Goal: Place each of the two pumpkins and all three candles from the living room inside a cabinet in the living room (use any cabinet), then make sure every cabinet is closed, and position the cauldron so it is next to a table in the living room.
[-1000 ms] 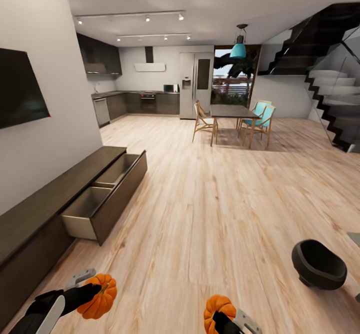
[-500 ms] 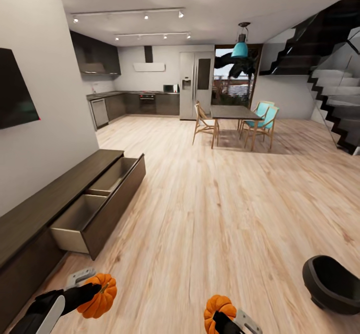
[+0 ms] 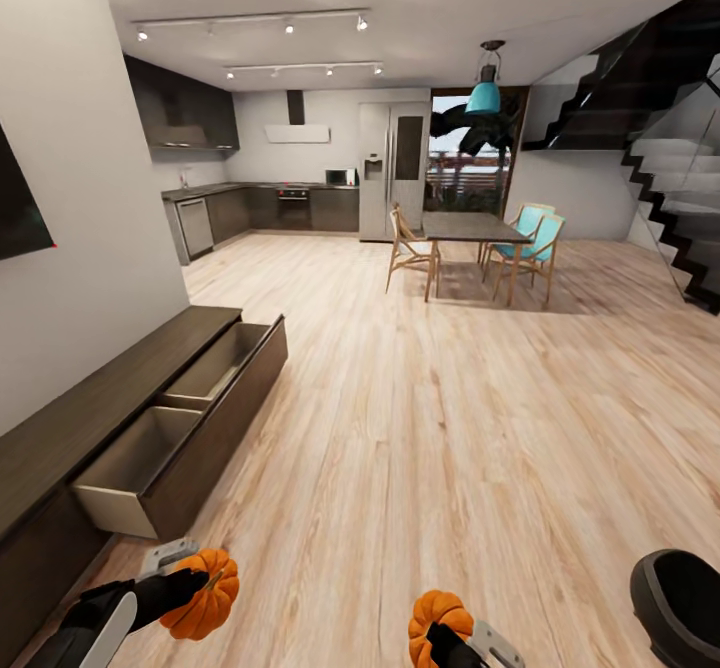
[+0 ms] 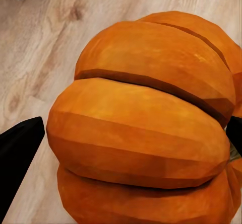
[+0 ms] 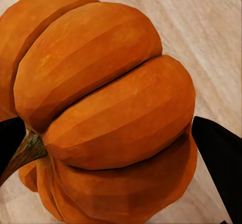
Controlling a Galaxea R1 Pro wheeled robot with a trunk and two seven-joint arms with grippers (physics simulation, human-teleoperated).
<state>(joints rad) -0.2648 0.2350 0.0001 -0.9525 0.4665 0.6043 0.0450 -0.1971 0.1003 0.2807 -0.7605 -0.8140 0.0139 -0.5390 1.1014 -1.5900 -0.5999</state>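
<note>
orange pumpkins sit clamped in both our grippers: one between the left gripper fingers, the other pumpkin between the right gripper fingers, both above wood floor. ahead of the left fingers the cabinet has its drawer out. the cauldron rests beyond our right fingers.

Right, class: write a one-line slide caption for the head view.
Each end effector carries a pumpkin toward the cabinet with its drawer open.

Two bright-orange ribbed pumpkins, dark-brown cabinet with beige drawers, matte-black cauldron.
</note>
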